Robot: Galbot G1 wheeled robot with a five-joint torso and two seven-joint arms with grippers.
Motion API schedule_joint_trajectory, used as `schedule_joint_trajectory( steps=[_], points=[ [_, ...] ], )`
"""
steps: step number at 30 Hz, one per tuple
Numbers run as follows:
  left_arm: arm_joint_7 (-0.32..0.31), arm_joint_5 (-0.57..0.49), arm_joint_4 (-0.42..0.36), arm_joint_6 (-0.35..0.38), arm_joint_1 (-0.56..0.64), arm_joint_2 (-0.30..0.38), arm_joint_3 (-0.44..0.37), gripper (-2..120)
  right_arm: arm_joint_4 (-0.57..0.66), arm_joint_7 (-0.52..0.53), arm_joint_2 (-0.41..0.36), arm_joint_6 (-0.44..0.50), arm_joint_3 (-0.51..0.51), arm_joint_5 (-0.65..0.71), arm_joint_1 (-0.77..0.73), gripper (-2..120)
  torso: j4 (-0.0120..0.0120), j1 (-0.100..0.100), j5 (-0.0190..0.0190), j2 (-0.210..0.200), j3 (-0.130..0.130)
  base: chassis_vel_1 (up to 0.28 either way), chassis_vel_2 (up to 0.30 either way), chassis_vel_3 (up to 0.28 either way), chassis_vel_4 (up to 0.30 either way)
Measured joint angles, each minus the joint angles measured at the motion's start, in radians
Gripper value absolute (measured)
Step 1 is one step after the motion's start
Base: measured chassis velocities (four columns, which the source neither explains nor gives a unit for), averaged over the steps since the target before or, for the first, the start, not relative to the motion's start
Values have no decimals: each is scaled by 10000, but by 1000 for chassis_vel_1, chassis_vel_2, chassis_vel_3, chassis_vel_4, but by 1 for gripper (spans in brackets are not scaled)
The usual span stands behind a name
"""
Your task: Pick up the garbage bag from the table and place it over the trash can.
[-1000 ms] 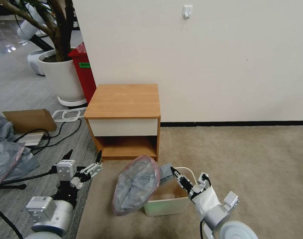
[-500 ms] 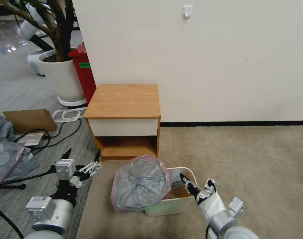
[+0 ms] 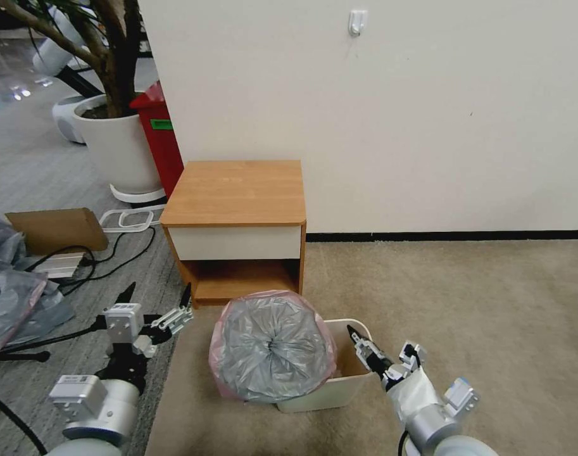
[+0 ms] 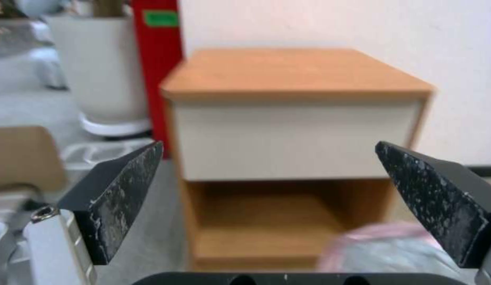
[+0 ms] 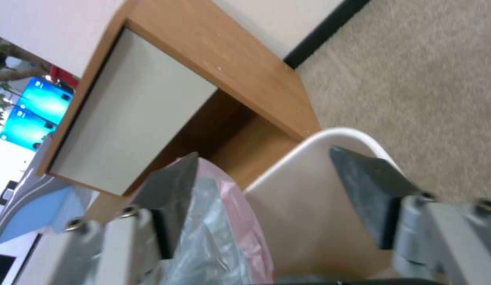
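Head view: crinkled garbage bag (image 3: 271, 347) over rounded trash can (image 3: 339, 386).

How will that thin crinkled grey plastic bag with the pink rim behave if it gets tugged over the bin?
The thin crinkled grey plastic garbage bag with the pink rim is probably floppy: it sags bunched over one side of the small cream plastic trash can. It looks light, so a tug may drag it off. The open right tool may slip on the thin film.

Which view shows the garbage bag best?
Head view: the whole garbage bag shows, draped over the left side of the trash can. Left wrist view catches a blurred corner; right wrist view a grey-pink strip.
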Motion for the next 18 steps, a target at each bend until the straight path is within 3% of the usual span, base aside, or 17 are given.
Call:
schedule_joint_trajectory(
  steps=[2,4,5,8,13,18],
  points=[
    [-2,48,-1,67,-1,24,186,100,17,0,24,35,0,-39,1,72,0,0,0,0,0,0,0,0,0],
    [-19,367,122,226,-44,142,875,100,29,0,114,190,6,-206,8,86,0,0,0,0,-1,0,0,0,0],
    [-19,367,122,226,-44,142,875,100,29,0,114,190,6,-206,8,86,0,0,0,0,-1,0,0,0,0],
    [-286,664,260,912,-123,227,1427,100,30,0,172,411,71,-302,-6,98,0,0,0,0,0,0,0,0,0],
    [-989,761,525,1776,-248,208,1970,98,74,13,158,450,97,-306,-4,100,0,0,1,0,0,0,0,0,0],
    [-1357,758,818,2027,-343,214,2242,92,113,25,155,450,93,-294,-3,100,0,0,0,1,0,0,0,0,0]
  ],
)
